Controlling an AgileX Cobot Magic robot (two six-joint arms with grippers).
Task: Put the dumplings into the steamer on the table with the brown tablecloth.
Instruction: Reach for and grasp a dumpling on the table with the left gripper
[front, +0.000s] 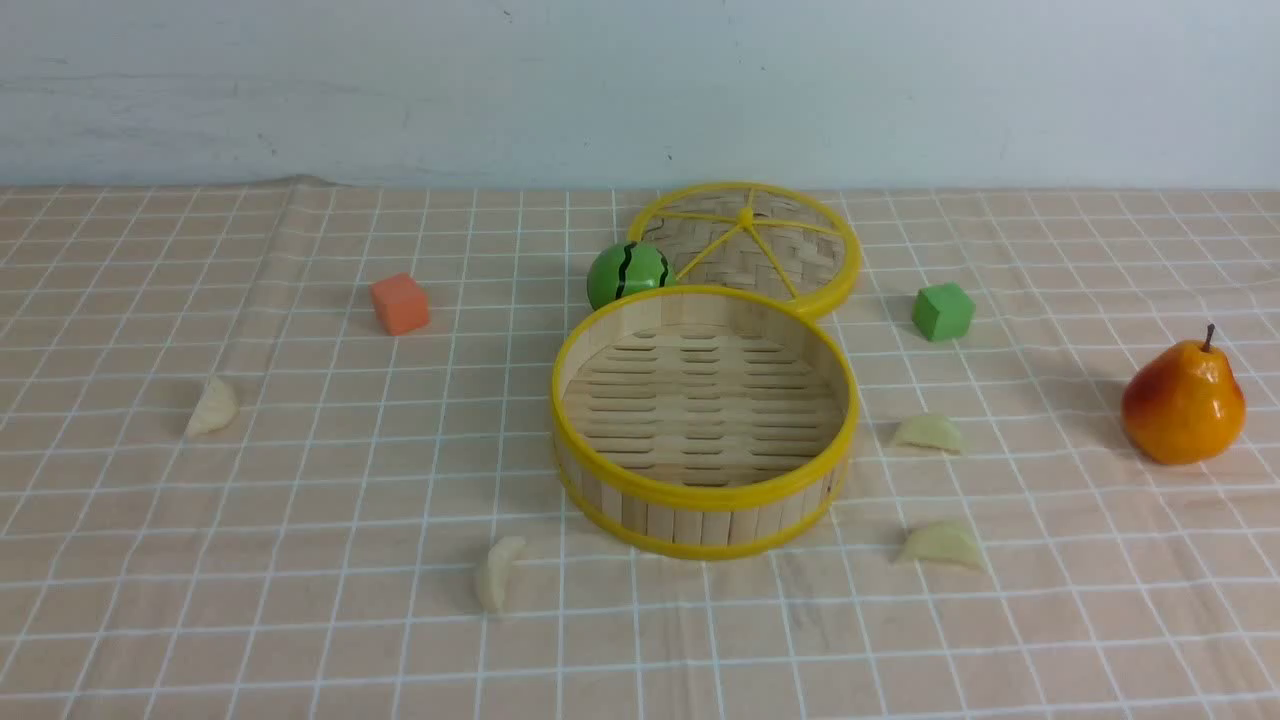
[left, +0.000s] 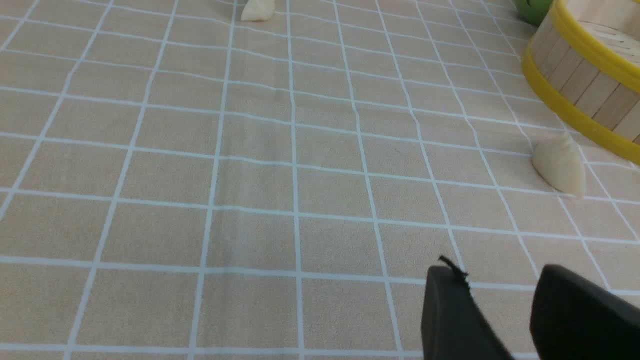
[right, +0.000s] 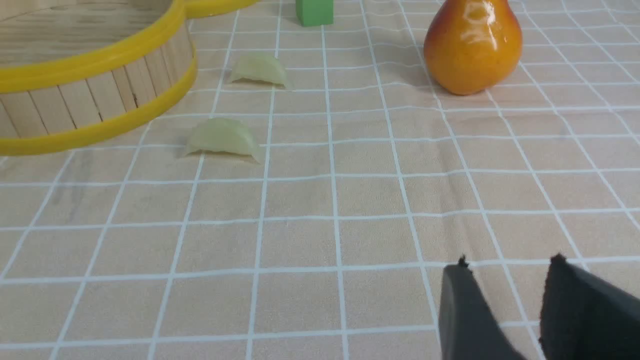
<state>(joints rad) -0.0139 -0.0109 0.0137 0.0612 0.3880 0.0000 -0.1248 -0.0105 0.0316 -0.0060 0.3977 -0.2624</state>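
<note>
You see the steamer (front: 705, 495) in the middle of the brown tablecloth (front: 300, 620). All four dumplings lie on the cloth around it. The two right dumplings (front: 930, 433) (front: 942, 545) lie long-ways from side to side. The front-left dumpling (front: 498, 573) points away from you. The far-left dumpling (front: 213, 407) lies on a slant. Your left gripper (left: 500, 272) and right gripper (right: 509, 264) are each a little open, holding nothing.
</note>
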